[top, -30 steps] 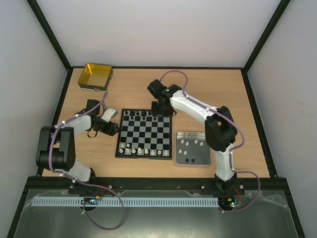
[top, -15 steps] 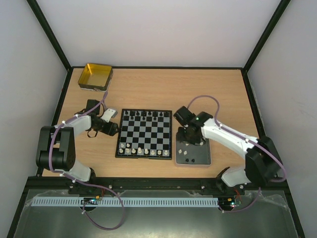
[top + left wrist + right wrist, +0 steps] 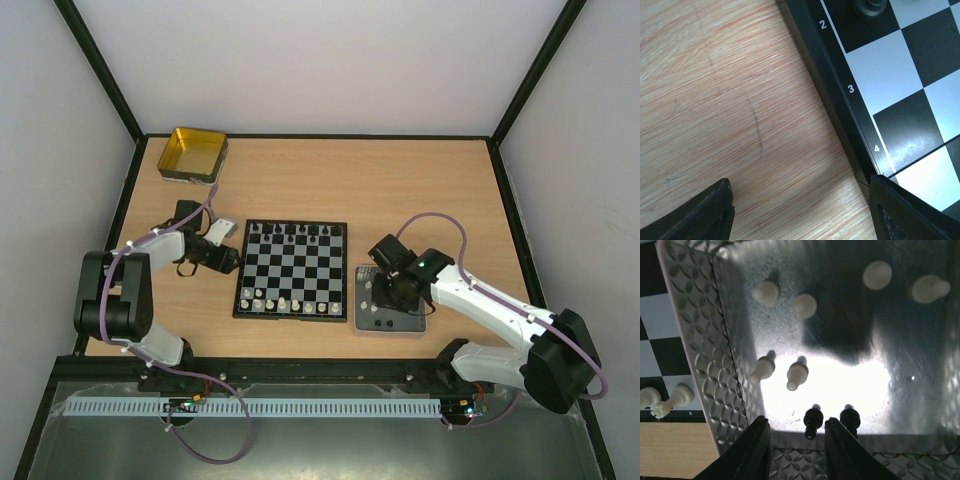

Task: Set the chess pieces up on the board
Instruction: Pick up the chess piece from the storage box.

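Six white chess pieces (image 3: 796, 375) and two black, in grey tray (image 3: 695, 315) (just right of the board (image 3: 292, 270)). Above tray, right gripper (image 3: 797, 420) parted, empty. By board's edge, left gripper (image 3: 801, 181) spread wide, empty. Wooden table (image 3: 400, 190), white walls (image 3: 320, 60).

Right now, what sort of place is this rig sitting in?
Probably a lab robot test cell. A light wooden tabletop is boxed in by plain white walls and black frame posts; two white-and-black robot arms are mounted at its near edge, with a small chequered chessboard as a prop.
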Controlling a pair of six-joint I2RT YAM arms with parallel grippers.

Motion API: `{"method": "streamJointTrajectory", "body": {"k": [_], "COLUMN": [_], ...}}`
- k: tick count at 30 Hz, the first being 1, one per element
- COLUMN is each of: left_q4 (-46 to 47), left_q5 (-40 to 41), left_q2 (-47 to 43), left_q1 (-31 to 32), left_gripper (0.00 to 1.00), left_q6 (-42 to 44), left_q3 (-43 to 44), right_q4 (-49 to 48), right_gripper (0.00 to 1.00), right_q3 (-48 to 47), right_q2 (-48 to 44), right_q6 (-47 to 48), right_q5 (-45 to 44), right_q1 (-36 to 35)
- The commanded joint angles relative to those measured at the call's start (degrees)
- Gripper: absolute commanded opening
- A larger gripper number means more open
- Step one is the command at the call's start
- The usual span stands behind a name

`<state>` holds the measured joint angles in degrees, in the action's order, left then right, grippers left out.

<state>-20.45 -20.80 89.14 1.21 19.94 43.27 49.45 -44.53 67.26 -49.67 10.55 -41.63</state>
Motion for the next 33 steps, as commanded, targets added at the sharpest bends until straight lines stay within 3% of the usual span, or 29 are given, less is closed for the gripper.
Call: {"method": "streamJointTrajectory", "body": {"k": [1,8,33], "left_q4": [-1.47,-1.52,-1.17], "left_q5": [-0.05,0.55,0.96], "left_q2": [2.36,3.00,1.74], "left_q1": [0.49,0.95,1.16], "left_gripper": [0.74,0.74,0.74], "left_q6": [-0.15,-0.25,-0.34], "left_q3": [1.09,1.23,0.52], "right_q4": [1.26,-1.09,-5.73], "right_gripper": [0.28,0.18,0.19], "right_q3": [2.26,5.99,9.68], "right_q2": [-2.37,-2.13,2.11], "right_q6": [-0.78,-0.87,-0.27], "right_q5": [0.93,2.47,4.25], "right_q1": [-0.94,-2.35,-4.44]}}
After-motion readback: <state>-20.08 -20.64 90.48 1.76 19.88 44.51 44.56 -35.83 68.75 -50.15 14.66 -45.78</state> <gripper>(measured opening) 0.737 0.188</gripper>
